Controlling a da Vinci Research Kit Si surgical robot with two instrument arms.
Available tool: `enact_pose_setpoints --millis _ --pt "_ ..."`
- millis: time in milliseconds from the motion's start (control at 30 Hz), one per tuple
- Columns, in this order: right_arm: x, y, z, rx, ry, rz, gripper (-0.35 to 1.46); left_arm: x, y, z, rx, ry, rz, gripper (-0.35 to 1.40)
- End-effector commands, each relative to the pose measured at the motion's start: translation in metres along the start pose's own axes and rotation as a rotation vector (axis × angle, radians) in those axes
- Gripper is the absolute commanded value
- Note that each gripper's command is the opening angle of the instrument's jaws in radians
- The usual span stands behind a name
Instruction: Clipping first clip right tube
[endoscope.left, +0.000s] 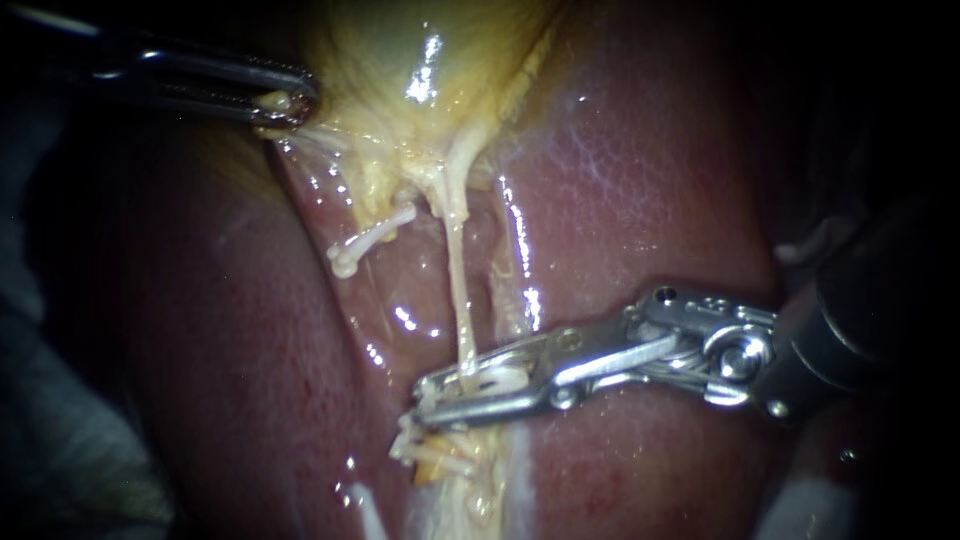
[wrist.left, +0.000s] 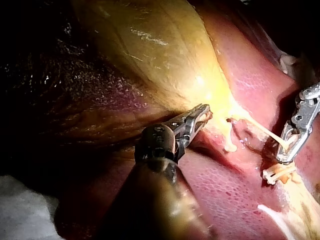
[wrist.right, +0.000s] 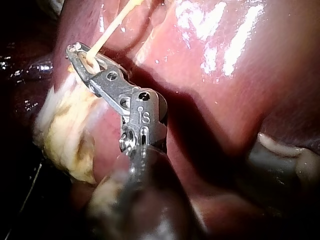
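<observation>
- Pale, thread-thin right tube (endoscope.left: 457, 270) runs taut from the yellow gallbladder (endoscope.left: 400, 60) down over the glossy liver (endoscope.left: 640, 200).
- Right instrument (endoscope.left: 432, 397) comes in across the liver, and its jaws are closed around the tube's lower end, one on each side.
- A white clip (endoscope.left: 497, 379) sits between those jaws, just beside the tube.
- Left instrument (endoscope.left: 290, 105) has its jaws clamped on the gallbladder's edge.
- A short stub (endoscope.left: 365, 243) lies loose between the two instruments, apart from the tube.
</observation>
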Motion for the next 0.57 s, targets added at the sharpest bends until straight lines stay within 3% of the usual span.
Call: enact_pose_setpoints --millis 33,567 --pt "0.0 0.0 0.0001 -0.003 0.002 0.004 -0.35 0.0 0.0 0.0 0.0 0.0 0.0 -0.35" --pt "-0.0004 -0.0001 -0.0001 -0.002 0.0 0.038 -0.35 0.0001 0.0001 0.0002 0.001 0.001 -0.001 -0.35"
